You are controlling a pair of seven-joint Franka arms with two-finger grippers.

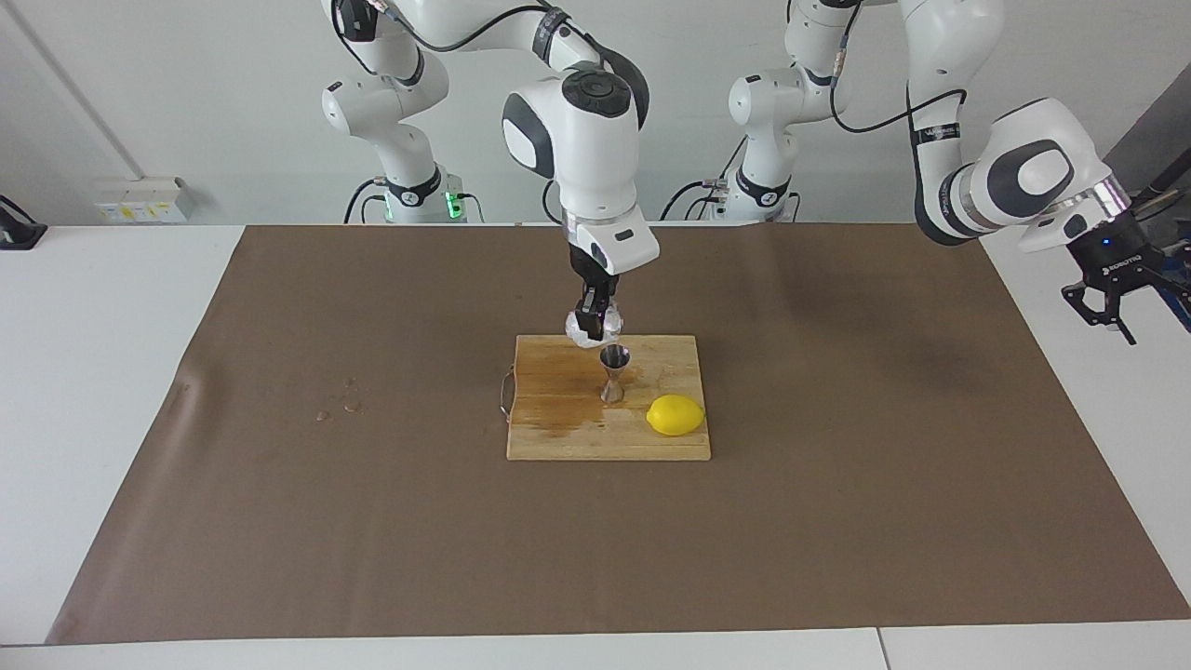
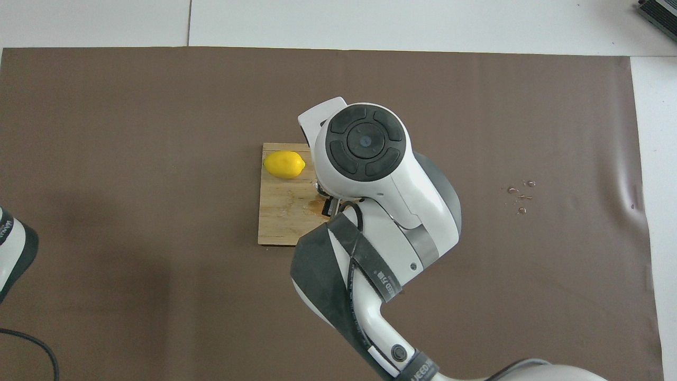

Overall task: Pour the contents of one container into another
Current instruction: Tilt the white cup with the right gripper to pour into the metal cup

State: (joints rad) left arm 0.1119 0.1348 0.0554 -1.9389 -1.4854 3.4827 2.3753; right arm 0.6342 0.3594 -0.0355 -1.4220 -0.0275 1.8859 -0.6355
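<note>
Only "ROBOTIQ" on the left gripper, above the table edge.

A yellow lemon is seen on a light wooden board darkened by a brown wet patch. The jigger is shiny steel; the cup appears whitish, though mostly hidden. The table cover is plain brown.
</note>
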